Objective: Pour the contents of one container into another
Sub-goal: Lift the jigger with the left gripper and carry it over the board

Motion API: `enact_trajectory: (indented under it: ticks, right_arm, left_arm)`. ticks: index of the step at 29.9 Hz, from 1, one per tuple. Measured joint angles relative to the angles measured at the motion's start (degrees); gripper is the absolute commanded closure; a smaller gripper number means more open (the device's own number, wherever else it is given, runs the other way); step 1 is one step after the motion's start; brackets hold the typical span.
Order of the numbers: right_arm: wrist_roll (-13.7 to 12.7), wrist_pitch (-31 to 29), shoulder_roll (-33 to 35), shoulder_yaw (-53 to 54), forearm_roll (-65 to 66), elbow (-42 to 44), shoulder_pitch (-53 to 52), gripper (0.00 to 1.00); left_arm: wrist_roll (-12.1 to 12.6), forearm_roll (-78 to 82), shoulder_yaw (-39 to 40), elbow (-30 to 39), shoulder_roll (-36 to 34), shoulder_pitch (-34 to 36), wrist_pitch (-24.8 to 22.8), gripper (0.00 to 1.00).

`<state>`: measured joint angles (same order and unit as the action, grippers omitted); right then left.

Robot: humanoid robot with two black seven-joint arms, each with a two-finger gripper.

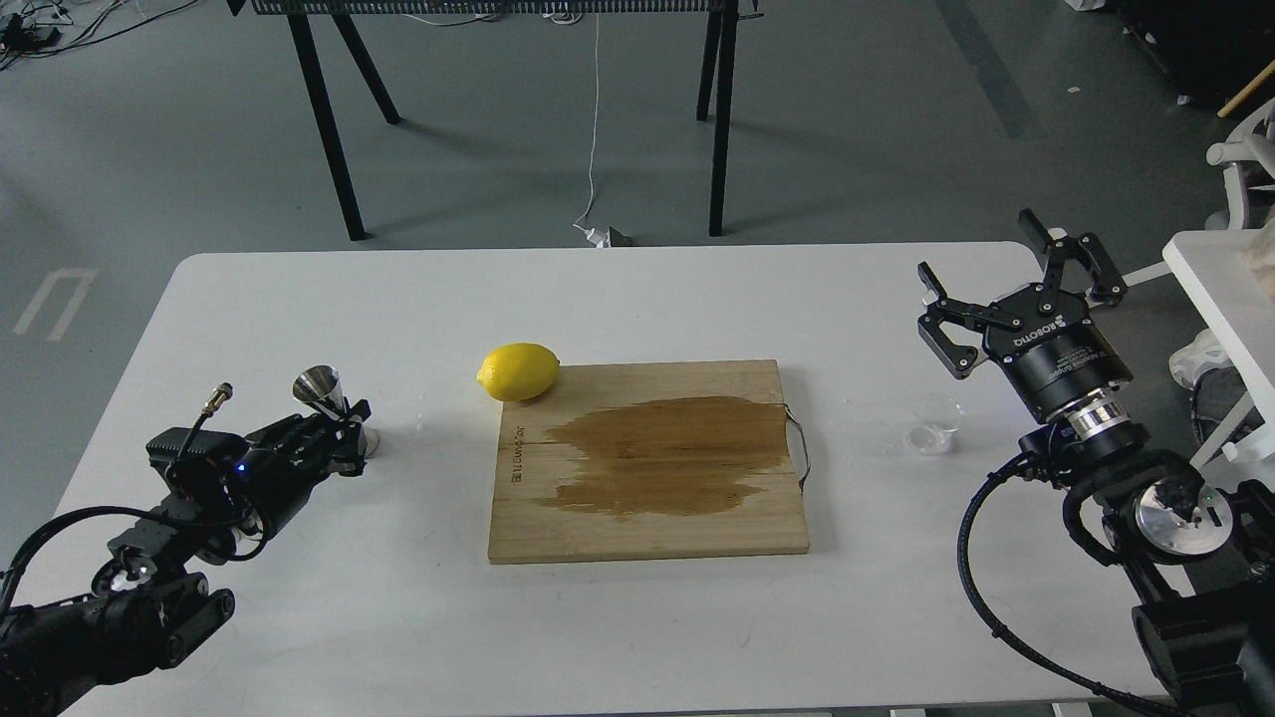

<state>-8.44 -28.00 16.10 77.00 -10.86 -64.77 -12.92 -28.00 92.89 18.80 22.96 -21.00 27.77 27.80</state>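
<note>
The small steel jigger (pixel 320 387) stands at the table's left, leaning slightly, its foot showing just right of my left gripper (pixel 349 430). That gripper's dark fingers have drawn in around the jigger's narrow waist and look shut on it. The tiny clear cup (pixel 936 423) sits on the table at the right, just off the board's wire handle. My right gripper (pixel 979 249) hovers behind and right of the cup with its fingers spread wide and nothing between them.
A wooden cutting board (pixel 647 518) with a large wet stain lies mid-table. A yellow lemon (pixel 518 370) rests at its far left corner. The white table (pixel 618 299) ends near my right arm, beside another white surface (pixel 1220 289).
</note>
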Motion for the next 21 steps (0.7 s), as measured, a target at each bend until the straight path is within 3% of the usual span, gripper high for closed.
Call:
enact_trajectory:
  ticks: [4,14,21]
  right_arm:
    - [0.0,0.0,0.0,0.0,0.0,0.0,0.0,0.01]
    - [0.0,0.0,0.0,0.0,0.1,0.1,0.0,0.01]
    - [-0.1,0.0,2.9,-0.3,0.0,1.5,-0.7,0.01]
  left_arm:
    - [0.0,0.0,0.0,0.0,0.0,0.1,0.1,0.93]
    - [0.0,0.0,0.0,2.1,-1.6,1.8,0.2,0.93]
    - [0.0,-0.4,0.3,12.4,-10.1,8.9,-2.1,0.93]
